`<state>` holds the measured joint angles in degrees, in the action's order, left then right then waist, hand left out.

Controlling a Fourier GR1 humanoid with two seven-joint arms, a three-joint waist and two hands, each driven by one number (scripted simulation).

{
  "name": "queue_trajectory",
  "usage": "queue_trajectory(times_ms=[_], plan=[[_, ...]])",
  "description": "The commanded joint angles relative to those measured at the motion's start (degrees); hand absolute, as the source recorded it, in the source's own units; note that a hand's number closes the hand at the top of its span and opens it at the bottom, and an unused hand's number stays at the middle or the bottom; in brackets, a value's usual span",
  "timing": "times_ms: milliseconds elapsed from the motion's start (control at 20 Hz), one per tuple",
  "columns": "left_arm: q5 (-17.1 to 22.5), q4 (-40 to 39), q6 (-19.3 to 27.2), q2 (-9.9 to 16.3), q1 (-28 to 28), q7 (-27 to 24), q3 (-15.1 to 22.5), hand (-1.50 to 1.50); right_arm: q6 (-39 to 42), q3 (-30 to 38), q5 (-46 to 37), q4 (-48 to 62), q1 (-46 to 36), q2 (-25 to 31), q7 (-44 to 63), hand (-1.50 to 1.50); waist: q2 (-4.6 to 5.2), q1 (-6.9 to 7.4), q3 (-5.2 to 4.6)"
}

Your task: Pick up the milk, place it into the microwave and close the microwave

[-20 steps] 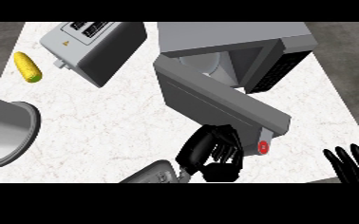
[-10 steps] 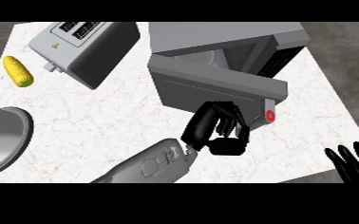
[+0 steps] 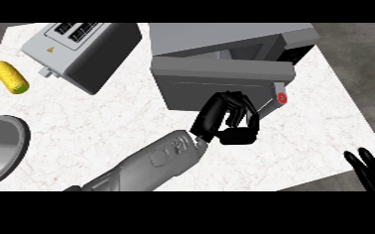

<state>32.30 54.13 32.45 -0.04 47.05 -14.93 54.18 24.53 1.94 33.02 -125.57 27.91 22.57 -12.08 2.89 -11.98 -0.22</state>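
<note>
Grey metal fills the upper centre of the frame, where the boxy grey microwave [image 3: 242,44] stands with its flat grey door [image 3: 219,82] nearly shut; the left hand [image 3: 227,119] sits just below, black fingers curled against the door's face and holding nothing, while the right hand [image 3: 360,166] rests open at the lower right edge. No milk shows anywhere, so it is presumably inside; to finish well, push squarely near the red-buttoned [image 3: 282,97] free edge until the door seats flush, keeping clear of the grey toaster [image 3: 81,54] at upper left.
</note>
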Motion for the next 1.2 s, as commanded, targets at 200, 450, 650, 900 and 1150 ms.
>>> queue_trajectory(times_ms=[200, 450, 650, 900, 1150], plan=[[6.87, -5.28, 0.75, 0.04, 6.7, -3.38, -5.02, 1.5, -0.58, 0.7, 2.02, -1.26, -0.73, 1.23, 2.14, -1.5, 0.48, -1.27, 0.02], [10.91, -8.45, -1.27, 0.04, 7.73, -4.54, -5.82, 1.5, -0.78, 2.18, 3.53, -2.17, -1.21, 1.83, 2.38, -1.5, 0.79, -2.22, 0.06], [14.52, -10.5, -2.61, 0.04, 8.91, -4.77, -7.88, 1.5, -1.48, 1.84, 4.99, -3.65, -2.26, 2.17, 3.56, -1.5, 1.19, -1.75, -0.06], [16.53, -12.92, -0.67, 0.03, 10.16, -5.94, -7.84, 1.5, -0.76, 2.6, 7.37, -2.95, -2.61, 2.91, 3.86, -1.5, 1.41, -2.68, 0.15], [18.15, -13.12, 0.8, 0.03, 9.79, -9.99, -7.65, 1.5, 0.4, 1.93, 8.04, -4.3, -3.45, 3.89, 4.33, -1.5, 1.55, -2.63, 0.02]])
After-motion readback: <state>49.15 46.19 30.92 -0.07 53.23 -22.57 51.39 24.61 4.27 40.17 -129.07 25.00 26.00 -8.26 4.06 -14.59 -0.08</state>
